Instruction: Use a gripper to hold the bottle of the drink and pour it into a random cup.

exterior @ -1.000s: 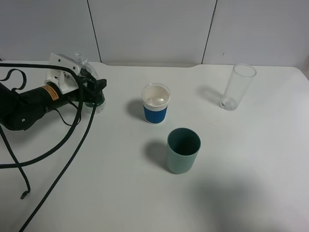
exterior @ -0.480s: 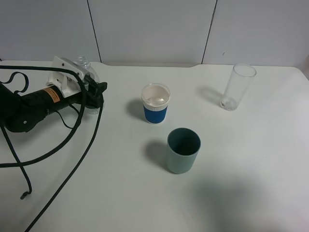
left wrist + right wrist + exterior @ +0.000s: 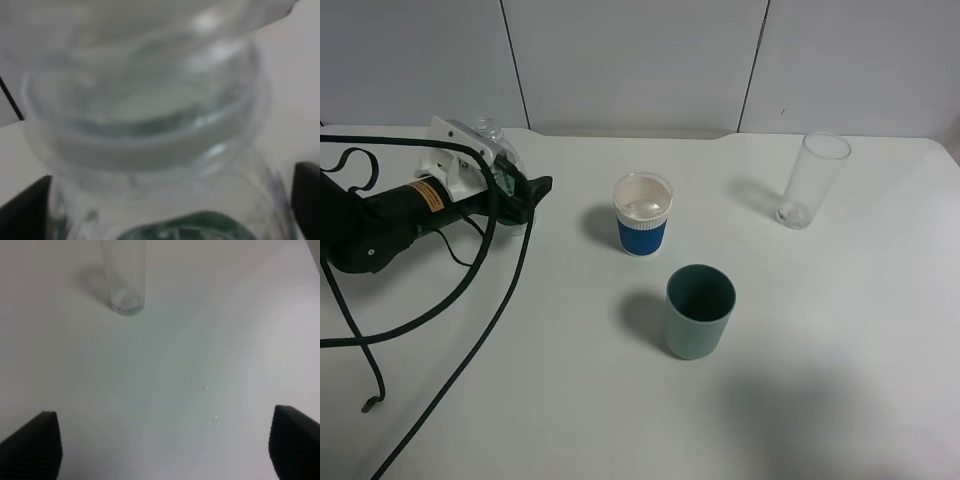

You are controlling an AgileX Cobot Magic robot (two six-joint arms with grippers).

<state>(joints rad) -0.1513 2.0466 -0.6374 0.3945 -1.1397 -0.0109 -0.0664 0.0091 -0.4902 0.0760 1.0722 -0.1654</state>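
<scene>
Your left gripper has just sprung wide: its black fingers now stand clear on either side of the bottle, which sits upright at the table's far-left edge. That release suggests pouring is done. The ribbed blue-banded cup stands near. Bottle is clear, glossy plastic.

left gripper jaws now spread apart around bottle; bottle stands upright on table.
</scene>
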